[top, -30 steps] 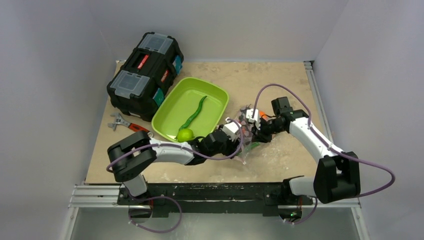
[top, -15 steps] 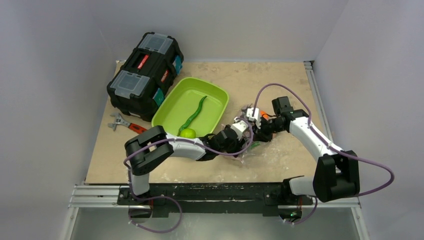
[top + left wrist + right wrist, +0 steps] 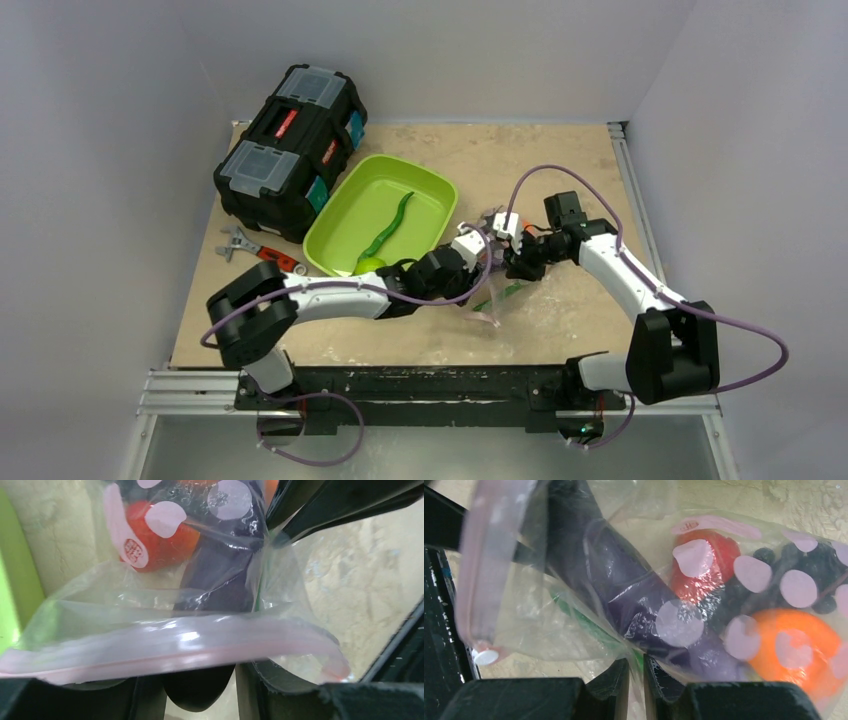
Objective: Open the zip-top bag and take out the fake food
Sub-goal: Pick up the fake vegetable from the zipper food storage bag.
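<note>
The clear zip-top bag (image 3: 492, 262) hangs between my two grippers, its pink zip strip (image 3: 175, 650) running across the left wrist view. Inside it I see fake food: a purple eggplant (image 3: 220, 570), a red pepper (image 3: 160, 540) and an orange fruit (image 3: 799, 640). The eggplant's dark end fills the gap of my left gripper (image 3: 200, 685), which is shut on it. My right gripper (image 3: 636, 662) pinches a fold of the bag's plastic film beside the eggplant (image 3: 624, 590). A long green pod (image 3: 390, 225) and a lime-green ball (image 3: 370, 264) lie in the tray.
The lime-green tray (image 3: 420, 172) sits just left of the bag, with my left arm reaching along its near edge. A black toolbox (image 3: 290, 150) stands at the back left. A red-handled wrench (image 3: 255, 250) lies near the left table edge.
My left arm swung its elbow left but kept the gripper in about the same place, and its jaws narrowed. The right arm hardly moved.
</note>
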You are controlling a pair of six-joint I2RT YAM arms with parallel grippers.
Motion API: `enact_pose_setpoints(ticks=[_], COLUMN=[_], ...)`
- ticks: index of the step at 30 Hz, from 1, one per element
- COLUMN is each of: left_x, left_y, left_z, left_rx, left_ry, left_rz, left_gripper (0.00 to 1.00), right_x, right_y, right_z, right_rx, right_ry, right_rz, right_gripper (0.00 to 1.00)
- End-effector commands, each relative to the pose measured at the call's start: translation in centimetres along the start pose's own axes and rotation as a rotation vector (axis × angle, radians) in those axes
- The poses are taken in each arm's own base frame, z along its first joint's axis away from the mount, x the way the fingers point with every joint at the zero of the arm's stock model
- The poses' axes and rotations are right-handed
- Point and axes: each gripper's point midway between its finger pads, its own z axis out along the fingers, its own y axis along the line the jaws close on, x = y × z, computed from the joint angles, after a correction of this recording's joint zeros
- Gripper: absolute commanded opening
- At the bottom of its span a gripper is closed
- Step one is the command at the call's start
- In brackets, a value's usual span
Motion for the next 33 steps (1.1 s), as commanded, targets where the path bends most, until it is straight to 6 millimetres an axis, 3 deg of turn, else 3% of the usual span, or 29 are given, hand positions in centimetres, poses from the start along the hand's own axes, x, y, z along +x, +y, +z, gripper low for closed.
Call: enact_pose_setpoints(ticks=[1, 9, 24, 33], left_x=[-2.5, -1.1, 1.8, 1.4], left_y=[-1.2, -0.9, 3.0, 4.5], left_z=[-3.4, -6.3, -11.9, -15.1], left_rx=[0.083, 0.118, 0.017, -0.001], left_ry=[-0.051, 0.023, 0.225, 0.188], left_rz=[-0.056, -0.073, 0.169, 0.259], left_gripper=[0.0, 0.0, 0.0, 0.0], right_x=[-0.5, -0.4, -0.5, -0.4], right_y=[-1.6, -2.1, -2.5, -2.5], right_z=[-0.2, -0.2, -0.4, -0.3], right_rx=[0.065, 0.092, 0.112, 0.108], right_ry=[0.006, 0.013, 0.007, 0.007], right_rz=[0.0, 0.011, 0.015, 0.017], right_gripper=[0.14, 0.13, 0.12, 0.12])
